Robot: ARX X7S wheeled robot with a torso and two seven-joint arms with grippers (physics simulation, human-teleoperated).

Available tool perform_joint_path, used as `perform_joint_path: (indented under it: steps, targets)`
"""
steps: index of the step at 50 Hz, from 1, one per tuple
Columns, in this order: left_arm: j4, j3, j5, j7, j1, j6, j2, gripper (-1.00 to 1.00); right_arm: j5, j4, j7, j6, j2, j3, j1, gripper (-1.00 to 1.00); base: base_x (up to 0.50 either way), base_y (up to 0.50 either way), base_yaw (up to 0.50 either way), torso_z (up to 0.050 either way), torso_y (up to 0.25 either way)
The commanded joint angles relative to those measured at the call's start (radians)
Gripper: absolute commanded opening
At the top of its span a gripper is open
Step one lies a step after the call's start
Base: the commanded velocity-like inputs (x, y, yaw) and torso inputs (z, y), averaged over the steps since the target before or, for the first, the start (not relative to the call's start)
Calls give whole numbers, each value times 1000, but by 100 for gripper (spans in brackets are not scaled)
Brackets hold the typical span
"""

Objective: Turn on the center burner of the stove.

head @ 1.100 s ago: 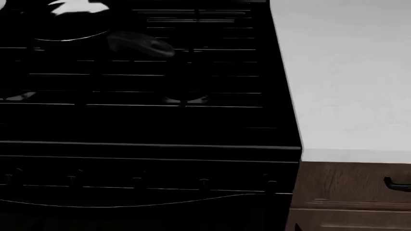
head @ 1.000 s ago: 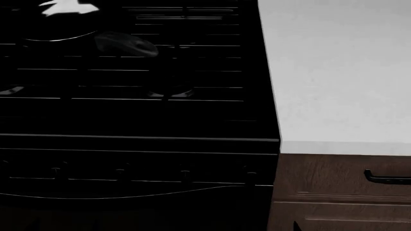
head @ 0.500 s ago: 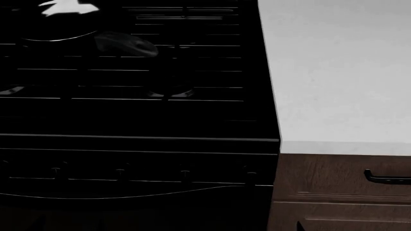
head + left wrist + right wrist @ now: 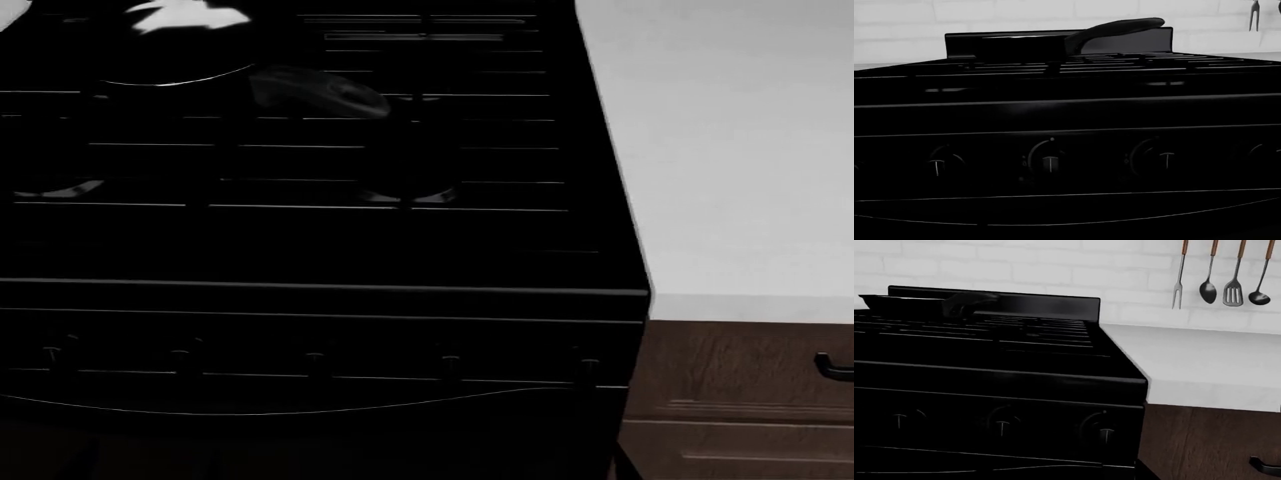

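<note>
The stove [image 4: 307, 250] is all black, with thin grate bars on top and a row of small knobs on its front panel. In the head view the middle knob [image 4: 314, 362] of the row sits low on the panel. The left wrist view faces the panel, with one knob [image 4: 1049, 161] near the middle of the picture and others on either side. The right wrist view shows the stove's right end with three knobs [image 4: 1002, 424]. Dark gripper tips just show at the bottom edge of the head view.
A dark pan [image 4: 174, 45] with a long handle [image 4: 320, 95] sits on the back left grates, also in the left wrist view [image 4: 1114, 27]. A white countertop [image 4: 734, 150] adjoins the stove's right side, above a brown cabinet [image 4: 734, 400]. Utensils [image 4: 1217, 275] hang on the brick wall.
The head view has shifted left: the stove and counter edge now sit further right in the picture. Nothing on the stove has moved.
</note>
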Motion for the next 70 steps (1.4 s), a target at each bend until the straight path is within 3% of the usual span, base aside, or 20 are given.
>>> perform_joint_path:
  steps: [1,34,68,69,70]
  targets:
    - [0,19,-12,-15,-4,-1,-13,100,-23,-85,15,35,26,-28,-14,100,0,500,0,0,0]
    - [-19,57,-38,-44,-13,12,-42,100,-3,-40,41,-7,49,-50,-16,100,0,494,0,0,0]
    - [20,86,-59,-63,-16,4,-42,100,8,-54,60,0,67,-57,-17,100,0,3,0,0,0]
    - [20,-3,67,48,2,17,49,100,-96,-56,-89,1,-63,62,-34,100,0,0,0,0,0]
    - [19,0,69,42,0,17,47,100,-92,-56,-87,0,-61,60,-32,100,0,0,0,0,0]
